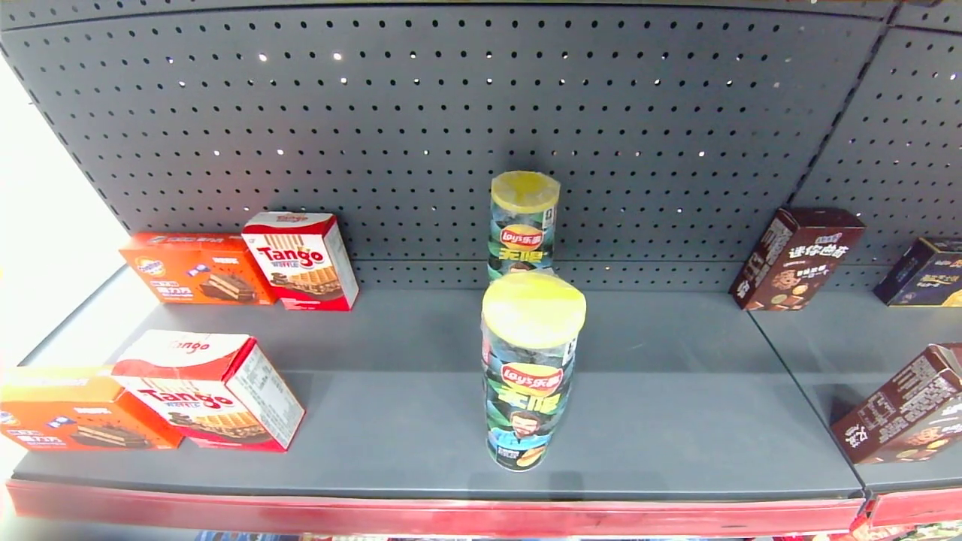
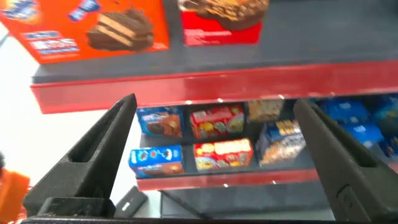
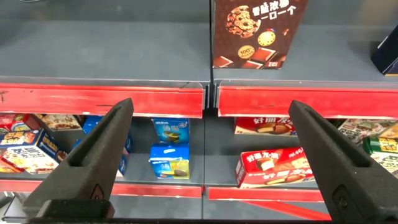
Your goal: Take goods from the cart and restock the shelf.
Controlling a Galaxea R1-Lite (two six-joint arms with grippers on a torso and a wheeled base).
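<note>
Two tall chip cans with yellow lids stand upright on the grey shelf [image 1: 661, 406]: one near the front [image 1: 528, 372], one behind it by the pegboard [image 1: 523, 224]. My left gripper [image 2: 217, 149] is open and holds nothing; it hangs in front of the shelf's red front edge [image 2: 217, 87], below an orange box [image 2: 93, 28] and a red box [image 2: 221, 22]. My right gripper [image 3: 214, 146] is open too, with nothing in it, facing the red edge [image 3: 298, 99] beneath a brown cookie box [image 3: 258, 31].
Orange boxes [image 1: 197, 268] [image 1: 75, 409] and red-white wafer boxes [image 1: 304, 259] [image 1: 214, 391] line the shelf's left side. Brown boxes [image 1: 797, 259] [image 1: 902, 413] stand on the right. Lower shelves hold several small snack boxes [image 2: 221, 140] [image 3: 171, 152]. Bare shelf lies on either side of the cans.
</note>
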